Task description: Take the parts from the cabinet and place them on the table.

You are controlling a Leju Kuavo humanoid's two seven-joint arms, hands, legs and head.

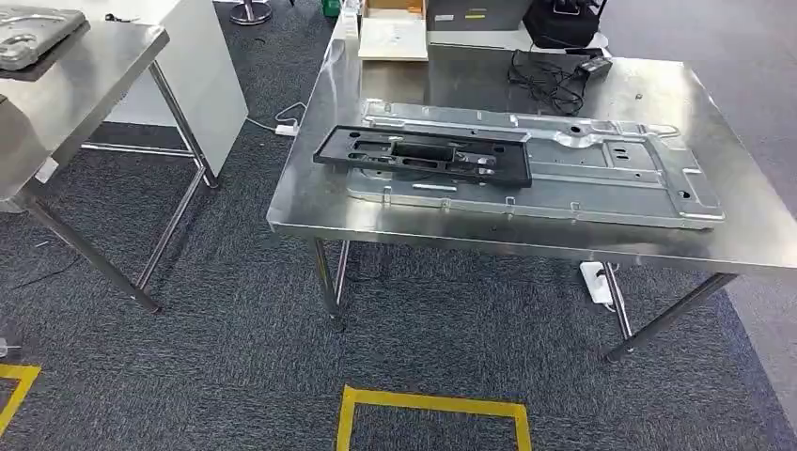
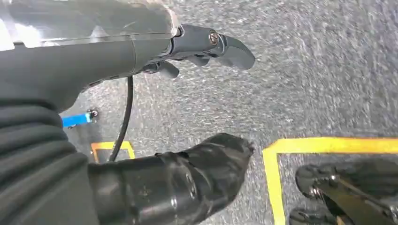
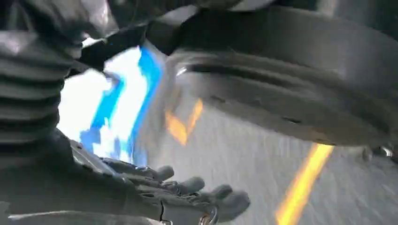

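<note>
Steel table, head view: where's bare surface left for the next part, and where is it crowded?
Free: the steel table has bare top right of the silver panel, a patch between the panel and the white box, and a narrow front-edge strip. Crowded: the middle, where the black bracket lies on the panel, and the back by the cable.

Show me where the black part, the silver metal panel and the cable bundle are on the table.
black part [image 1: 423,156]: head view, its middle.
silver metal panel [image 1: 601,178]: head view, bare right half.
cable bundle [image 1: 550,85]: head view, tangled middle.
</note>
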